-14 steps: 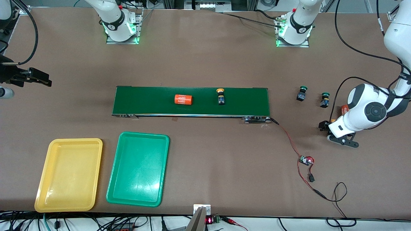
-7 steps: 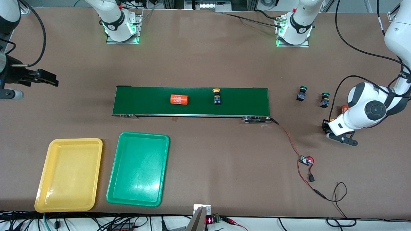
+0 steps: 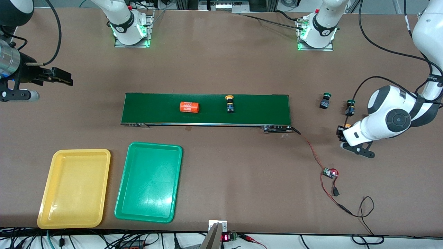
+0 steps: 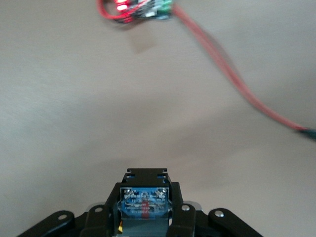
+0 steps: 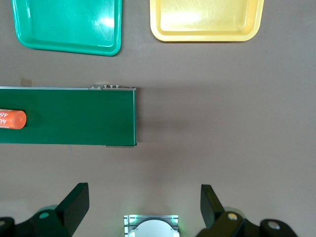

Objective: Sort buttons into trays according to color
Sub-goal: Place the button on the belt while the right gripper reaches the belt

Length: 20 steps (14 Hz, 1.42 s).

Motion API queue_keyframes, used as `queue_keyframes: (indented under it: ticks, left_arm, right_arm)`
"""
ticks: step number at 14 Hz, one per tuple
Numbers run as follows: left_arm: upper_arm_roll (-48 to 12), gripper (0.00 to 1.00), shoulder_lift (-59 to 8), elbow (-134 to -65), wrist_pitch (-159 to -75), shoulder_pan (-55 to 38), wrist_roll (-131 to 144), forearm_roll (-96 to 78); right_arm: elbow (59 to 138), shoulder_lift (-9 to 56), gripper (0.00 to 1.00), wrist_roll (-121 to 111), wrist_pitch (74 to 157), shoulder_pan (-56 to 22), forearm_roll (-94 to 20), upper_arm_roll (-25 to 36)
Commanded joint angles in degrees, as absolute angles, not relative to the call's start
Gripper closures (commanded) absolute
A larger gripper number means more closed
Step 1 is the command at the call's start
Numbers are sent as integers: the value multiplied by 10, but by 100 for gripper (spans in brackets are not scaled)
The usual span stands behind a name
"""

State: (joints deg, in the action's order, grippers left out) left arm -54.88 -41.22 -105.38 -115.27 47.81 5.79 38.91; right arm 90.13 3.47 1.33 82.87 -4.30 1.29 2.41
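Left gripper (image 4: 145,210) clamped a yellow-capped button (image 4: 144,203) above the table's (image 3: 221,193) left-arm end.

Its fingers (image 4: 107,222) pressed the button's dark body from both sides, over bare table beside a red wire (image 3: 313,152) and a small circuit board (image 3: 330,172). Two green-capped buttons (image 3: 324,100) (image 3: 350,107) stood on the table near that end, between the belt (image 3: 206,109) and the left arm. On the belt, another yellow-capped button (image 3: 229,103) stood beside an orange cylinder (image 3: 189,107). The right gripper (image 5: 144,202) hung with fingers (image 5: 76,202) wide apart over the table at the right arm's end, holding nothing. The yellow tray (image 3: 74,188) and green tray (image 3: 149,182) lay side by side along the front edge, the yellow one toward the corner.
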Motion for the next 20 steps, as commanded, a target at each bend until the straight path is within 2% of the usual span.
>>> queue_keyframes:
  ticks: [1, 3, 5, 8, 11, 14, 16, 17, 18, 19, 20]
  left_arm:
    - [-622, 78, -404, -1051, -1074, 482, 157, 366]
    - [-660, 78, -409, -1060, -1062, 469, 220, 344]
    - [-659, 78, -413, -1060, -1077, 416, 280, 297]
    - [-657, 78, -415, -1070, -1120, 339, 416, 295]
    - [-635, 78, -427, -1070, -1178, 265, 512, 296]
    - [-592, 78, -426, -1070, -1208, 211, 522, 306]
    - [-582, 74, -426, -1087, -1239, 209, 519, 310]
    - [-580, 60, -426, -1092, -1243, 209, 519, 320]
    - [-580, 18, -426, -1092, -1243, 209, 515, 327]
    - [-581, 0, -425, -1088, -1243, 210, 515, 330]
    - [-582, 0, -422, -1086, -1240, 216, 515, 330]
  right_arm:
    - [1077, -89, 0, 25, 915, -43, 9, 20]
    - [1134, -119, 0, 28, 948, -43, 7, 18]
    - [1179, -144, 0, 55, 968, -42, -34, 6]
    - [1222, -156, 0, 154, 1009, -39, -34, -88]
    - [1266, -151, 0, 210, 1096, -22, -34, -187]
    - [1266, -126, 0, 225, 1139, -1, -37, -245]
    - [1266, -110, 0, 231, 1159, -3, -40, -247]
    - [1265, -104, 0, 253, 1164, -5, -41, -248]
    - [1264, -97, 0, 272, 1172, -7, -41, -249]
    - [1262, -84, 0, 278, 1179, -9, -42, -249]
    - [1261, -73, 0, 279, 1186, -18, -42, -249]
